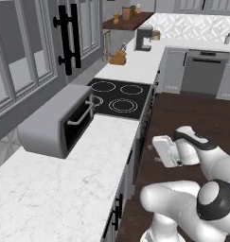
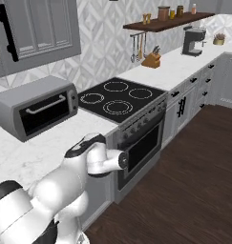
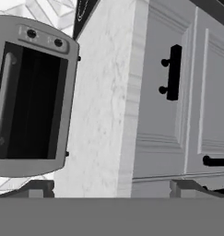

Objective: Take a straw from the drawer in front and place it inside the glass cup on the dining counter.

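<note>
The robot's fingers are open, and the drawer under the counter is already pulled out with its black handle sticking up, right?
Not quite. The gripper is open, but the drawer is shut: in the hand view its grey front sits flush under the marble worktop, and its black bar handle lies against the closed panel. Nothing has been pulled out yet.

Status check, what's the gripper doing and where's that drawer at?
Gripper open, empty, facing the cabinet fronts. Drawer shut, black bar handle untouched. Toaster oven on the worktop above, off the path.
</note>
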Controlling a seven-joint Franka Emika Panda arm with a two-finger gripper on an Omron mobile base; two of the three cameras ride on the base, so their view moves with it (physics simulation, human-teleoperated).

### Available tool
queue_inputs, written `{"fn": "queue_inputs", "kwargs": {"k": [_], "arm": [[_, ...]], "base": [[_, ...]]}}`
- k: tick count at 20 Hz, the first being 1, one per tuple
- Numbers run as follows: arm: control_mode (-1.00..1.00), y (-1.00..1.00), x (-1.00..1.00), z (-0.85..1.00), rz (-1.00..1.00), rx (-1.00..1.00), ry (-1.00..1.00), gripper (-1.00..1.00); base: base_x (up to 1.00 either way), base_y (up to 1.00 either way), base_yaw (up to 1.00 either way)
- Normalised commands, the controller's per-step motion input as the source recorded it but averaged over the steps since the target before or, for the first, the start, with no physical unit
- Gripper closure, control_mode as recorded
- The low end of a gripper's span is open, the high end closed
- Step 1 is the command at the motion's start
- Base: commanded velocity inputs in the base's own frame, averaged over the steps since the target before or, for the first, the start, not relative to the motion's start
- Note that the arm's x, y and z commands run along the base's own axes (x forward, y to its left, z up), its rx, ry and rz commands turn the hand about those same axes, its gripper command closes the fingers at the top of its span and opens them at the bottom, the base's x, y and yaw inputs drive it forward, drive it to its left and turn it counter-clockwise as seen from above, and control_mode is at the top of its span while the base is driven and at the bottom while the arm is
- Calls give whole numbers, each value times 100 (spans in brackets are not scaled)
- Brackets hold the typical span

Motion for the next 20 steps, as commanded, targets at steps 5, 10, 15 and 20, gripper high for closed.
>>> {"fn": "queue_inputs", "kwargs": {"k": [5, 10, 15, 20], "arm": [[-100, 9, 55, -44, 0, 9, 0, -100], [-100, 0, 30, -44, 0, 9, 0, -100], [-100, 0, 25, -41, 0, 12, 0, -100], [-100, -4, 23, -36, 0, 12, 0, -100]], "base": [[0, 0, 0], [0, 0, 0], [0, 0, 0], [0, 0, 0]]}}
